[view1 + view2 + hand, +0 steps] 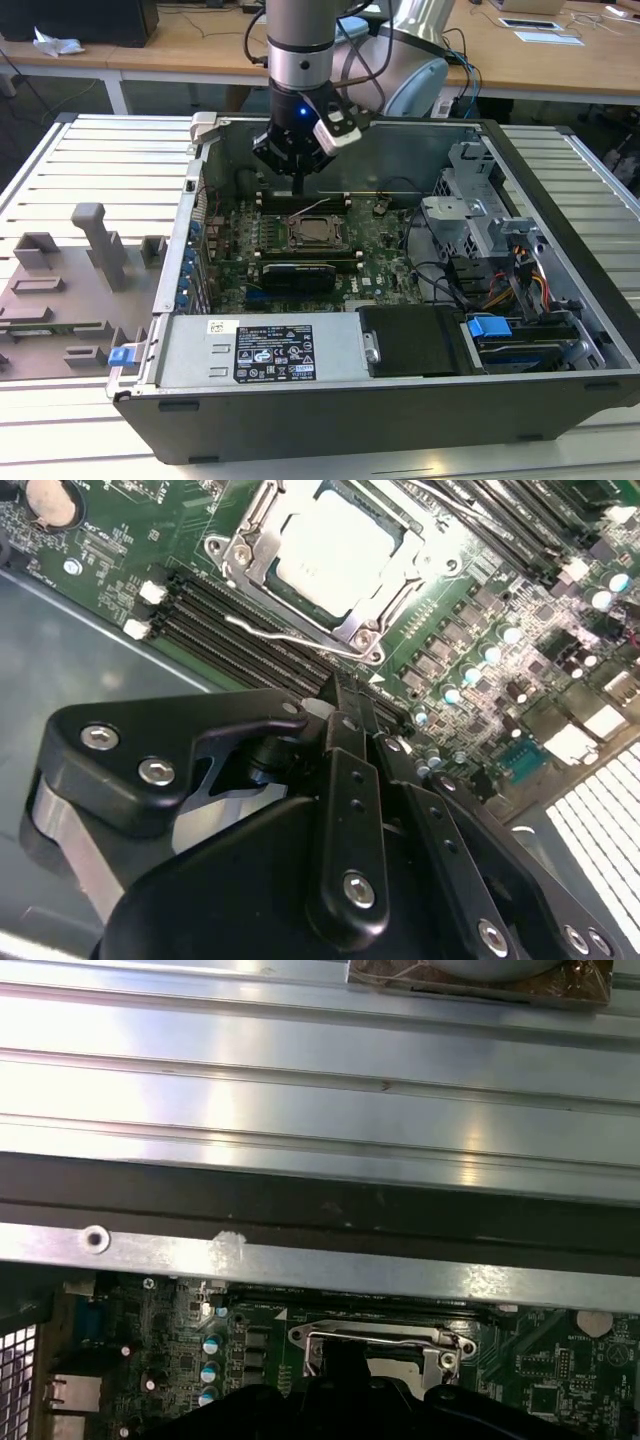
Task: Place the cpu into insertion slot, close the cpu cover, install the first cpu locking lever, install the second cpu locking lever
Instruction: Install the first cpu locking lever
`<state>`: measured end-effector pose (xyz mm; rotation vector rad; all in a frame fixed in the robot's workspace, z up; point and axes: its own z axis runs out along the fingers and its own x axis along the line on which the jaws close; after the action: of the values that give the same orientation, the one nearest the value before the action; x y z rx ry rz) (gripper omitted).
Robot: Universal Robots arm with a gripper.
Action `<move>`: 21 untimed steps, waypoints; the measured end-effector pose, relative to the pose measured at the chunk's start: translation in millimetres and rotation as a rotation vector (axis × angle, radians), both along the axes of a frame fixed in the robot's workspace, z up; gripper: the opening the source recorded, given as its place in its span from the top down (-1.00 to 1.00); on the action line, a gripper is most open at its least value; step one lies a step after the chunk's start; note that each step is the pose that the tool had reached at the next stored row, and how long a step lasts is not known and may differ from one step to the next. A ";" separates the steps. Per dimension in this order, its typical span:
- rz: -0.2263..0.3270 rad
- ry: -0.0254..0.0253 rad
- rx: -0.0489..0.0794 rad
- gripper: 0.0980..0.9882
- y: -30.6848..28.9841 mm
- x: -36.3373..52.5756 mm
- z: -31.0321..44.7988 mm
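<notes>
The cpu (pixel 335 550), a pale silver square, lies in the insertion slot (pixel 312 233) on the green motherboard inside the open case. The cpu cover (pixel 405 588), a silver frame, lies flat around it. A thin wire locking lever (pixel 290 635) runs along the socket's side nearest the gripper. My gripper (pixel 299 188) hangs just behind the socket, over the black memory slots (pixel 230 630), a little above the board. Its black fingers (pixel 345 740) are shut together and hold nothing. In the first wrist view the socket's rim (pixel 375 1338) shows, partly hidden by the gripper's body.
The case's metal walls (pixel 205 150) ring the board. A power supply (pixel 272 350) fills the front. A drive cage (pixel 480 215) with cables stands at the exterior view's right. A grey fixture (pixel 100 245) sits on the slatted table at that view's left.
</notes>
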<state>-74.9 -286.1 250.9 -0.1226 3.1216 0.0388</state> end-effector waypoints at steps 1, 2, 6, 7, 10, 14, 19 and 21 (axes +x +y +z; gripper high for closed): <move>0.000 0.0000 0.000 0.98 -0.2 0.0 -1.6; 0.000 0.0001 0.001 0.98 -0.4 0.0 -3.3; 0.000 0.0002 0.013 0.98 -0.6 -0.1 -10.1; 0.000 0.0000 0.025 0.98 -0.6 -0.1 -10.9; 0.000 0.0002 0.046 0.98 -1.1 0.2 -25.7; 0.000 0.0003 0.046 0.98 -0.4 12.9 -30.9; 0.000 0.0012 0.046 0.98 -0.4 21.6 -33.6; 0.000 0.0019 0.046 0.98 -0.4 24.9 -35.7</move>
<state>-50.0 -286.5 215.2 -0.1219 3.1200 0.1106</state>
